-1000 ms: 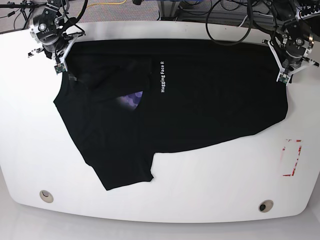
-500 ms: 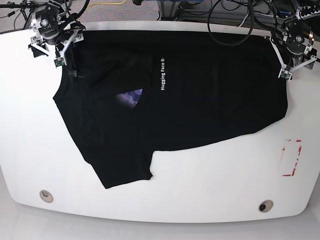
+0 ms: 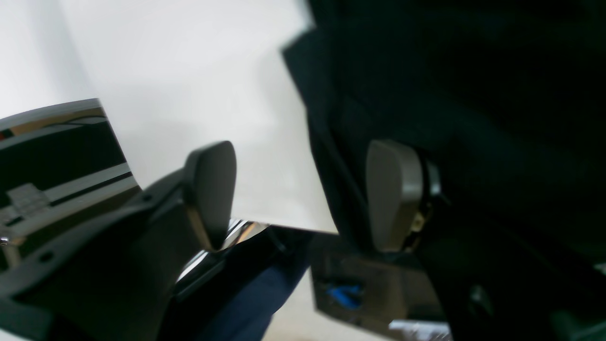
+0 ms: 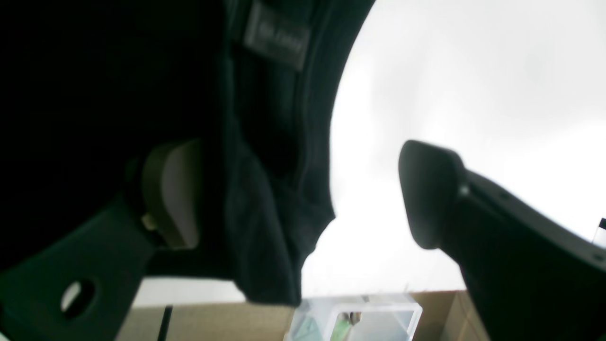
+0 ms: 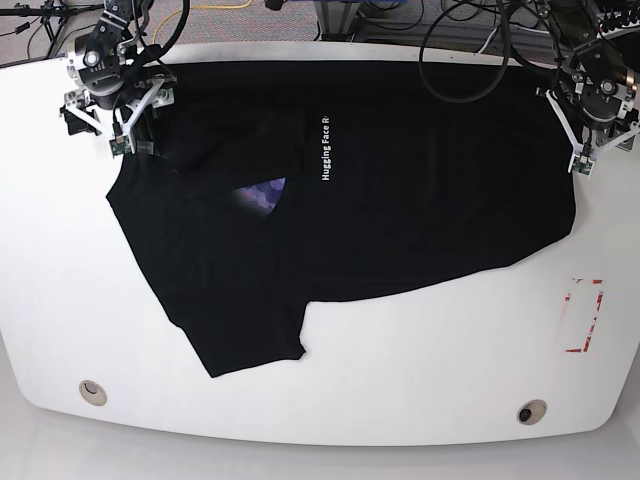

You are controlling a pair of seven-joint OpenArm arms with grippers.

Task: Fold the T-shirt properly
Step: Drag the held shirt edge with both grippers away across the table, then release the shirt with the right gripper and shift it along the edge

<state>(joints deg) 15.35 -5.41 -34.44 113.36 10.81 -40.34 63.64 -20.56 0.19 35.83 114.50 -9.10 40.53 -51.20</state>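
Observation:
The black T-shirt [image 5: 400, 200] lies spread across the white table [image 5: 420, 360]. Its white lettering [image 5: 325, 150] and a purple patch of print [image 5: 265, 193] show near a fold. At its far left corner my right gripper [image 5: 120, 128] stands open. In the right wrist view the collar cloth with its label [image 4: 277, 40] sags between the spread fingers [image 4: 173, 194] of that gripper [image 4: 303, 194]. At the shirt's far right edge my left gripper [image 5: 584, 152] is open too. In the left wrist view the shirt [image 3: 473, 94] edge runs beside one finger of it [image 3: 303, 194].
A red-marked rectangle [image 5: 583, 315] sits on the table at the right. Two round inserts [image 5: 92, 391] [image 5: 532, 411] lie near the front edge. Cables crowd the back edge. A clear plastic box [image 4: 360, 317] shows below the table's edge in the right wrist view.
Both grippers have opened and let go of the shirt's far edge. That edge now lies further back on the table than a second ago.

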